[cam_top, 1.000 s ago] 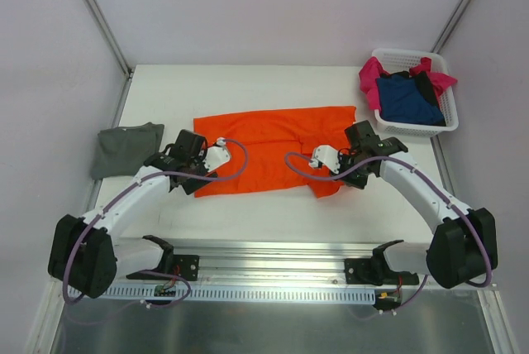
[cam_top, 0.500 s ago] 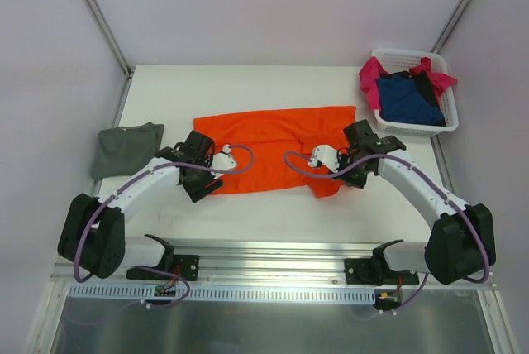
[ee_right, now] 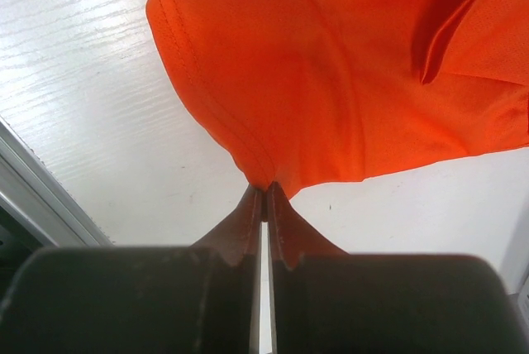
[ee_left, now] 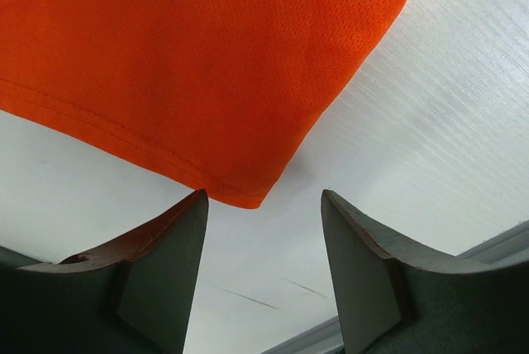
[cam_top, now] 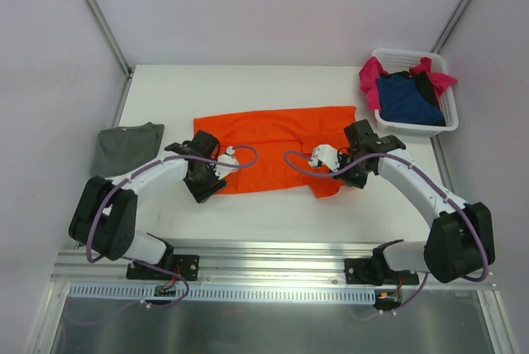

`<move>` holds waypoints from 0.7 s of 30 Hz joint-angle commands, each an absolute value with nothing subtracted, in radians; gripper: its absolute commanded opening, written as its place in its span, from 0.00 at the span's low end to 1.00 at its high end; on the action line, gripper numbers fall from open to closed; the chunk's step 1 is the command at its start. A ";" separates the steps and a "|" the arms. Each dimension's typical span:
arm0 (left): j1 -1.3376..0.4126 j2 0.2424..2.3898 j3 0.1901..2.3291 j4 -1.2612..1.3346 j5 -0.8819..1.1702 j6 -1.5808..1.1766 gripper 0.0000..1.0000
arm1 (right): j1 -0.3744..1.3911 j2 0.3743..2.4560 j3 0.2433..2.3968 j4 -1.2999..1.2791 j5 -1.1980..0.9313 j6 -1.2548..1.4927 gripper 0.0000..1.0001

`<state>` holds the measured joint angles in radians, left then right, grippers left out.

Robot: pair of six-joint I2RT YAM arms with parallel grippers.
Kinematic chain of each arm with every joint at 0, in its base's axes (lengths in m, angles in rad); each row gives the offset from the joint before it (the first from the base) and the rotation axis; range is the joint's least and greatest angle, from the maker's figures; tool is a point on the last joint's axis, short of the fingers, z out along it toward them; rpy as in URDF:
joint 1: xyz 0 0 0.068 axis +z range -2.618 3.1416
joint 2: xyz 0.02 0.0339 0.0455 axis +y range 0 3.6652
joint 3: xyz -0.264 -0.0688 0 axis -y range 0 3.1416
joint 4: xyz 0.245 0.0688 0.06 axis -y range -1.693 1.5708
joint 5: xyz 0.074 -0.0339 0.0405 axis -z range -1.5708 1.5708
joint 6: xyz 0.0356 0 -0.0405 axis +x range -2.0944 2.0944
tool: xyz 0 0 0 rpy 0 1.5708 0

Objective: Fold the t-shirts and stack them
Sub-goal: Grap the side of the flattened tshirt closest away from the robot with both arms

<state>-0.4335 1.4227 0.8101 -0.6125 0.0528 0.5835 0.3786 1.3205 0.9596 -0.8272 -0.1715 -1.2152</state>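
The orange t-shirt (cam_top: 273,145) lies spread flat in the middle of the table. My left gripper (cam_top: 207,193) is open at its near-left corner; in the left wrist view the corner of the orange cloth (ee_left: 165,64) lies between the tips of my left gripper (ee_left: 263,197), untouched. My right gripper (cam_top: 345,179) is shut on the near-right hem; the right wrist view shows my right gripper (ee_right: 266,188) pinching the orange hem (ee_right: 347,81). The grey-green t-shirt (cam_top: 124,149) lies folded at the left. The magenta t-shirt (cam_top: 369,77) and the navy t-shirt (cam_top: 409,99) are in the basket.
The white slatted basket (cam_top: 405,52) stands at the back right corner of the table. The white table (cam_top: 273,213) ends in a metal rail along the near side. Grey walls enclose the back and both sides.
My left gripper has moved right and nearer, down to the near-left corner of the orange shirt. The right gripper has stayed shut on the hem, almost still.
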 commanded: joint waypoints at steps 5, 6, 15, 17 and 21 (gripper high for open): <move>-0.445 1.454 0.815 -0.620 0.101 0.566 0.56 | 0.362 1.318 0.980 -0.847 -0.190 -1.209 0.01; -0.445 1.454 0.810 -0.618 0.101 0.565 0.55 | 0.359 1.318 0.979 -0.845 -0.190 -1.209 0.01; -0.442 1.489 0.795 -0.609 0.129 0.558 0.51 | 0.351 1.313 0.976 -0.848 -0.196 -1.203 0.01; -0.442 1.499 0.795 -0.609 0.135 0.552 0.53 | 0.351 1.310 0.976 -0.848 -0.196 -1.201 0.01; -0.431 1.503 0.795 -0.607 0.138 0.543 0.59 | 0.348 1.302 0.973 -0.850 -0.201 -1.198 0.01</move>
